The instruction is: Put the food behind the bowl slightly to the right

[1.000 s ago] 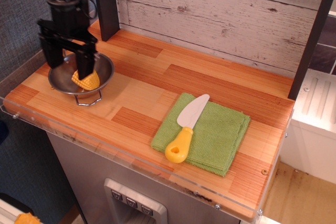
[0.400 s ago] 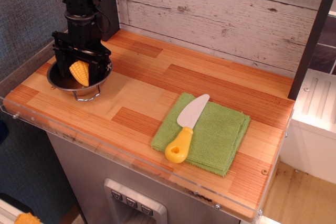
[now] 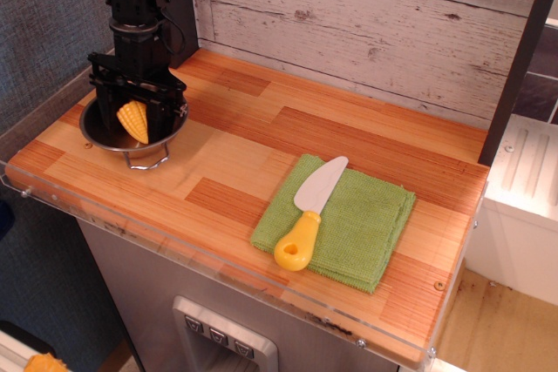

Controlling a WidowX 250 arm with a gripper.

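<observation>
The yellow toy corn piece [image 3: 133, 119] is held between the black fingers of my gripper [image 3: 135, 122], which is shut on it. The corn is down inside the shiny steel bowl [image 3: 105, 137] at the left end of the wooden counter, with its lower end close to the bowl's inside; I cannot tell if it touches. The gripper comes down from above and hides much of the bowl. One wire loop handle [image 3: 146, 163] sticks out at the front.
A green cloth [image 3: 349, 224] lies at the front right with a white-bladed, yellow-handled toy knife [image 3: 307, 215] on it. A dark post [image 3: 179, 6] and the plank wall stand right behind the bowl. The wooden counter [image 3: 261, 137] stretches right.
The gripper has come down into the bowl and shifted slightly right. In the last half second it barely moved.
</observation>
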